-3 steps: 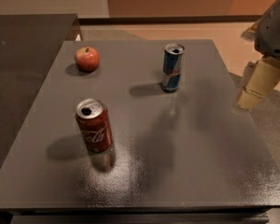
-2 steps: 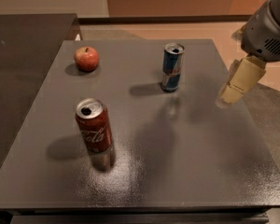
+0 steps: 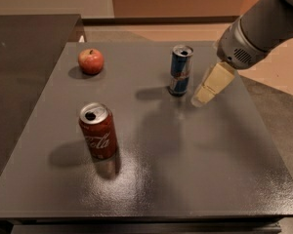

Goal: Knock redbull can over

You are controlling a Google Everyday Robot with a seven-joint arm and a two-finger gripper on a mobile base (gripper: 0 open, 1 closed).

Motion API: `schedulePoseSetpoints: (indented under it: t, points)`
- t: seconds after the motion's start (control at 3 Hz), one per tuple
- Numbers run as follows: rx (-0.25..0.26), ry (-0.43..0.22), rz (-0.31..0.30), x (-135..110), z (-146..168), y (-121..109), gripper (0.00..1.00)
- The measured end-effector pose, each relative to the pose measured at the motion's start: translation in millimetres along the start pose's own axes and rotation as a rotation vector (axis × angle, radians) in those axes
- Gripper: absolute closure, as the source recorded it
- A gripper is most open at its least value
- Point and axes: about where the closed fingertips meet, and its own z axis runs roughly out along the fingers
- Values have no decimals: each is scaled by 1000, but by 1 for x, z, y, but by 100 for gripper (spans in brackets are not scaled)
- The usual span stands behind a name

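Observation:
The redbull can (image 3: 180, 70), slim and blue-and-silver with a silver top, stands upright on the dark grey table (image 3: 185, 160), right of centre toward the back. My gripper (image 3: 201, 97) hangs from the grey arm at the upper right. Its cream fingers (image 3: 212, 84) point down and to the left, just right of the can, close to it but apart from it. It holds nothing.
A red cola can (image 3: 98, 130) stands upright at the front left. A red apple (image 3: 91, 61) lies at the back left. A dark counter (image 3: 29, 43) adjoins the table's left side. Tan floor lies beyond the right edge.
My gripper has moved left from beyond the table's right edge to just beside the redbull can. The cans and the apple have not moved.

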Motion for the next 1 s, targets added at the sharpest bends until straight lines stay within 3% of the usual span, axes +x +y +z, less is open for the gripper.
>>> schedulePoseSetpoints:
  t: [0.33, 1.0]
  points:
    - [-25, -58, 16, -20, 25, -8, 0]
    - [-49, -137, 53, -47, 42, -21, 0]
